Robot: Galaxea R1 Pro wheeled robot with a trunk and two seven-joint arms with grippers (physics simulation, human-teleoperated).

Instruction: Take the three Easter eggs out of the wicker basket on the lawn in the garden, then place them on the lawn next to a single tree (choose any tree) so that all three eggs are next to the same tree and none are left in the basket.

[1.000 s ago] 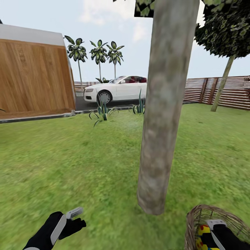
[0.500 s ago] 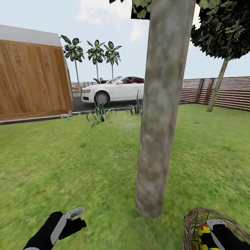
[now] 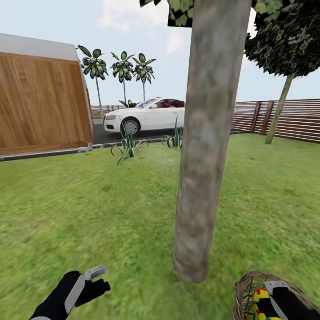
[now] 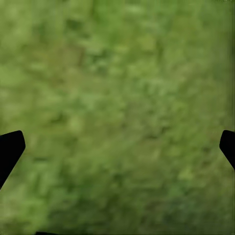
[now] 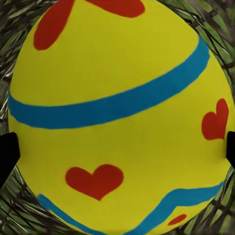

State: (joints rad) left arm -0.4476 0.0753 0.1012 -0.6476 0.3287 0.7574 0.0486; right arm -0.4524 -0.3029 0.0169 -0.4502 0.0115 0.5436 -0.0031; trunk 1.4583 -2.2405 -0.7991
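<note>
I see the lawn (image 3: pixel 111 200) spread wide ahead of me, running back to a wooden-fronted building (image 3: pixel 42 106), a white car (image 3: pixel 144 115) and a slatted fence (image 3: pixel 284 118). The tree (image 3: pixel 206 142) stands right in front, its thick mottled trunk meeting the grass just beside the wicker basket (image 3: pixel 246 289), which sits at my lower right. My left tool (image 3: pixel 95 278) hangs above bare grass well apart from the basket, its fingers spread wide and holding nothing. My right tool (image 3: pixel 278 295) is down inside the basket; in its wrist view a yellow egg (image 5: pixel 117 117) with teal bands and red hearts sits between its dark fingertips (image 5: pixel 7 154). I think they sit at the egg's sides, but I cannot tell whether they grip it.
</note>
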